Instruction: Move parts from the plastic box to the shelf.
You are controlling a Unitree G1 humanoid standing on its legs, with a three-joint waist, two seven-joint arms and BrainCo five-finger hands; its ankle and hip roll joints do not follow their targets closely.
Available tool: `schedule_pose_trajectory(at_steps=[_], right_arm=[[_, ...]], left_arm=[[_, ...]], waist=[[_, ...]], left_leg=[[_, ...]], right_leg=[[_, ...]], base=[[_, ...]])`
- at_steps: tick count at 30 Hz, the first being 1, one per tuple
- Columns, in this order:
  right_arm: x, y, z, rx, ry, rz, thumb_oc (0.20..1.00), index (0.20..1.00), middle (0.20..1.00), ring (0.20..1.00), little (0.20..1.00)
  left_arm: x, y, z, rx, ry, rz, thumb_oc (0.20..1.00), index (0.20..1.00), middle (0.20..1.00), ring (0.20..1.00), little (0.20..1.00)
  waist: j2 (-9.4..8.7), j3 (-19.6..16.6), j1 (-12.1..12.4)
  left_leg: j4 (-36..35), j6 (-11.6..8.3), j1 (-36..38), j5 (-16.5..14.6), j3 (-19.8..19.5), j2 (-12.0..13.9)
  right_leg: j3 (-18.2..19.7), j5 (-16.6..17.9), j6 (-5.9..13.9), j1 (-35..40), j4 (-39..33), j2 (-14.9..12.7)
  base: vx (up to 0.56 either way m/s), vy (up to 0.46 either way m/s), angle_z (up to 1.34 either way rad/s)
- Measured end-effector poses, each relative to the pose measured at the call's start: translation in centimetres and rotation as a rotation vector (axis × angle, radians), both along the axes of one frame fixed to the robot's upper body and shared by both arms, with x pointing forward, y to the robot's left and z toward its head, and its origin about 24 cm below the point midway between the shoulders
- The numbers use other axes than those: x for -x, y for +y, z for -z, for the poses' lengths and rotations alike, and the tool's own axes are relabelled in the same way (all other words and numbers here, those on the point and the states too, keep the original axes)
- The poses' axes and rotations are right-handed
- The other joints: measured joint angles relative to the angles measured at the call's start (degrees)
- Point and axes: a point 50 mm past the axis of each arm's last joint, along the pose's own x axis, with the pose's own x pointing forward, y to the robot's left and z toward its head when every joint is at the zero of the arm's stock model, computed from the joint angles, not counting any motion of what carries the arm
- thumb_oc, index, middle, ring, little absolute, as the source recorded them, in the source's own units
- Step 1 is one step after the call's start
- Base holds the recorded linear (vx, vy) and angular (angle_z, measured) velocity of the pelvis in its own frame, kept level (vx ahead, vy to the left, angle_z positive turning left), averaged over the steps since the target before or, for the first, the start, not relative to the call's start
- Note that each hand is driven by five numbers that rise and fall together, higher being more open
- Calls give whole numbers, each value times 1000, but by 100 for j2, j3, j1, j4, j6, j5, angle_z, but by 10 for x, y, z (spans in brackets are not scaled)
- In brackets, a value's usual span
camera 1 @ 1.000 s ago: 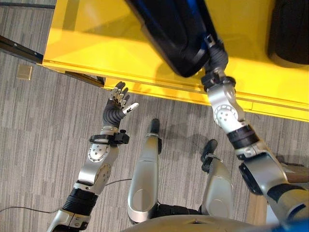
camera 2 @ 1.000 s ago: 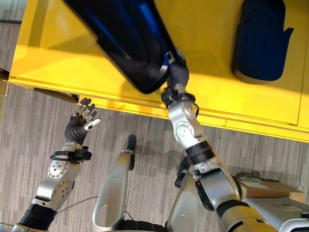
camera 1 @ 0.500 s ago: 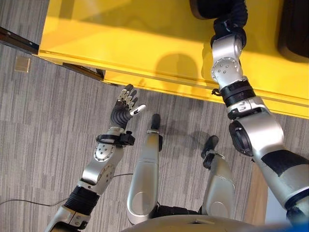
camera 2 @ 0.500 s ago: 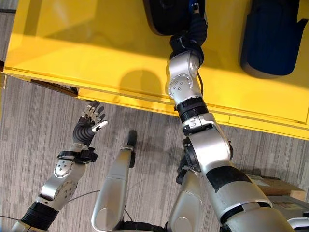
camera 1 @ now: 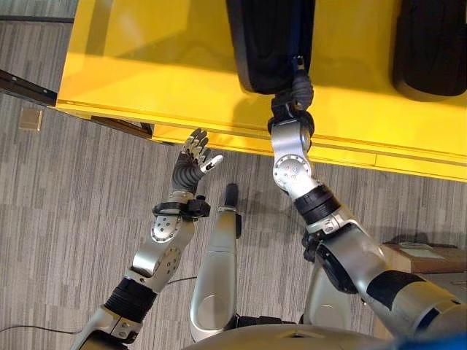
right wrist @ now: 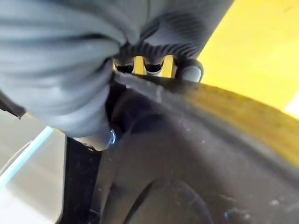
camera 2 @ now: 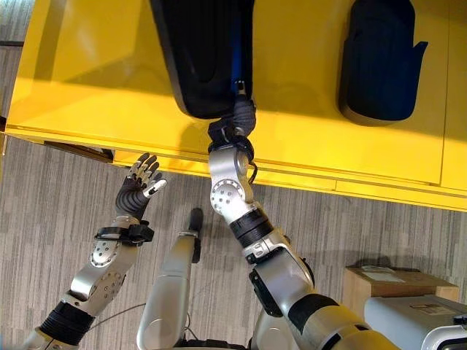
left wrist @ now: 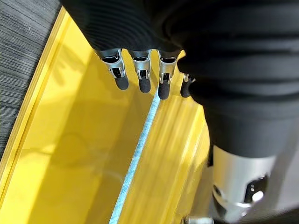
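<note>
A large black plastic part (camera 1: 266, 44) lies lengthwise on the yellow shelf (camera 1: 146, 65). My right hand (camera 1: 292, 89) is shut on its near end. In the right wrist view its fingers (right wrist: 154, 65) curl over the rim of the black part (right wrist: 187, 177). My left hand (camera 1: 193, 157) is raised over the floor just before the shelf's front edge, open and holding nothing. The left wrist view shows its fingers (left wrist: 140, 79) straight, with the yellow shelf (left wrist: 70, 154) past them.
A second black part (camera 2: 383, 58) rests on the shelf to the right. A cardboard box (camera 2: 387, 281) stands on the carpet at lower right. A dark rail (camera 1: 25, 84) and a small tan square (camera 1: 31, 119) lie at the left of the shelf.
My right arm has swung left and pulled back, bringing the black part from far up the shelf to lie lengthwise near its front edge. The left hand has barely moved.
</note>
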Motion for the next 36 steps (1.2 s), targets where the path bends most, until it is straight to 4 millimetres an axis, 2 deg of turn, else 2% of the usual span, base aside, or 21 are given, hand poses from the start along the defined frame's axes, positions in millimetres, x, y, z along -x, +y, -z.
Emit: schedule_pose_trajectory(at_steps=[3,6,10,16,27,36], right_arm=[[7,0,8,19,1,6,200,200,200,200,200],[13,-1,14,12,9,2,200,200,200,200,200],[16,0,15,4,6,-4,200,200,200,200,200],[14,-7,12,-28,10,39,200,200,200,200,200],[7,-32,6,-137,30,167,200,200,200,200,200],[-4,-35,-7,-161,46,204,200,200,200,200,200]], left_arm=[[2,0,3,18,13,-22,1000,1000,1000,1000,1000],[2,1,3,21,14,-45,1000,1000,1000,1000,1000],[1,1,1,16,4,-50,1000,1000,1000,1000,1000],[2,2,3,22,13,-65,1000,1000,1000,1000,1000],[2,1,3,23,13,-62,1000,1000,1000,1000,1000],[2,2,3,21,14,-58,1000,1000,1000,1000,1000]], waist=[[-15,3,-75],[-108,35,-191],[-188,58,-254],[-208,80,-267],[-203,139,-294],[-197,143,-264]], left_leg=[[45,20,10,-24,32,14],[76,11,12,-56,48,71],[75,8,13,-58,95,123],[18,7,61,-58,125,134],[-20,1,116,-54,130,137],[-69,-3,155,-47,135,149]], right_leg=[[10,9,3,12,-13,9],[16,13,0,4,-13,45],[34,41,-26,-1,-58,89],[87,53,-20,-7,-83,97],[100,53,-20,14,-95,104],[85,111,-20,100,-234,128]], base=[[-11,3,-4],[-34,-2,-7],[-25,2,-8],[-19,5,-3],[0,0,0],[1,0,-1]])
